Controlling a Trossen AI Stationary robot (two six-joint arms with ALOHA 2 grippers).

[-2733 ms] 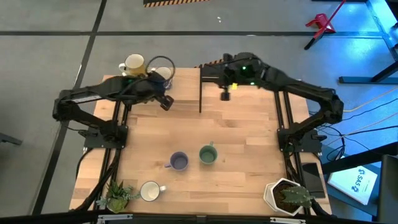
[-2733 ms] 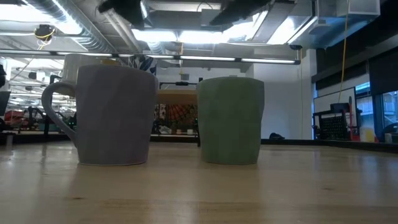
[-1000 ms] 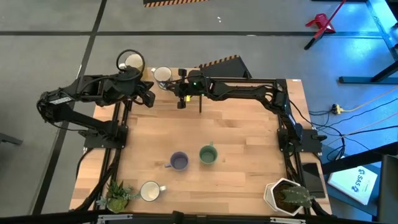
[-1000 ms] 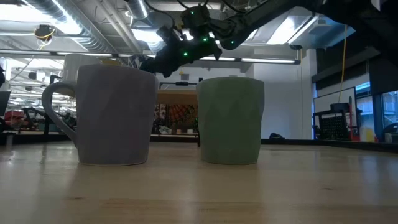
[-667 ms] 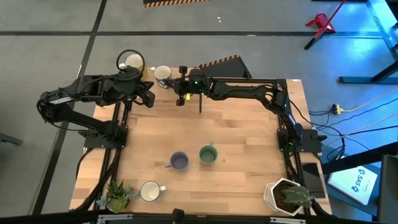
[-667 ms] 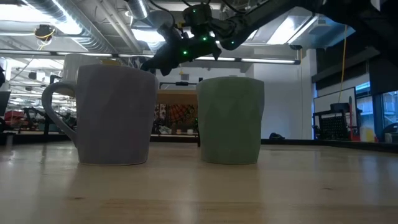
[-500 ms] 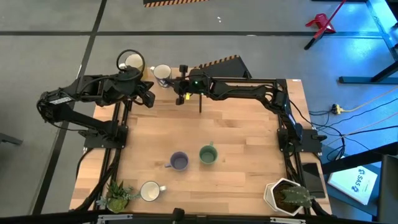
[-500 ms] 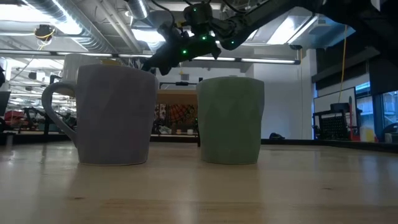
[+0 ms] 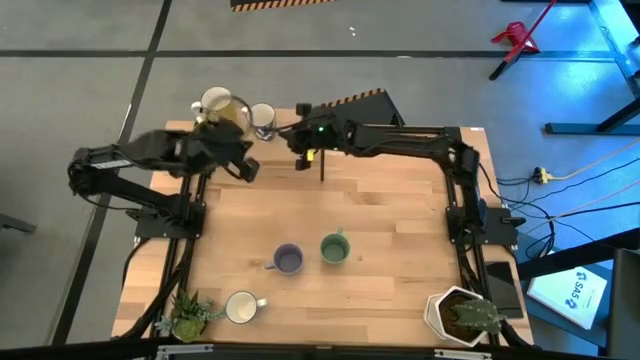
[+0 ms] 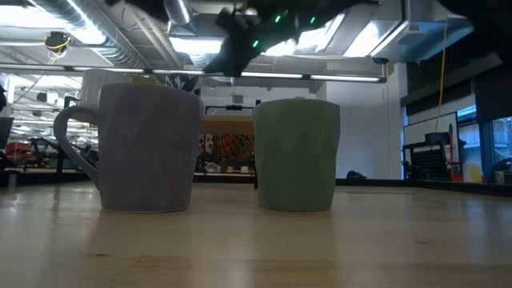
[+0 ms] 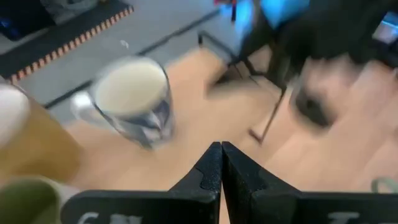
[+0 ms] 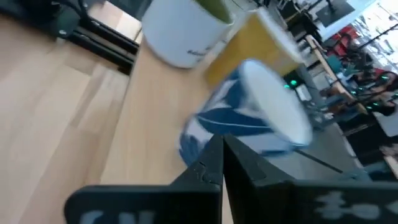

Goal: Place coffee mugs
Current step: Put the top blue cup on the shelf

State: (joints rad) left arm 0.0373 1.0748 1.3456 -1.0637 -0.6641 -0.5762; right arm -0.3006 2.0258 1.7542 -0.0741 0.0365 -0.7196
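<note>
Left wrist view has the left gripper with its dark fingers pressed together, nothing between them, aimed at a glossy white-and-blue mug with a pale inside. Right wrist view: right gripper fingers closed too, empty, right near that same blue-patterned mug (pretty blurry though). From above, both grippers sit at the far edge of the wooden plank worktop, by the pale yellow mug. Purple-blue mug and sage green mug stand side by side mid-worktop, faceted-looking up close, cream mug near the front.
</note>
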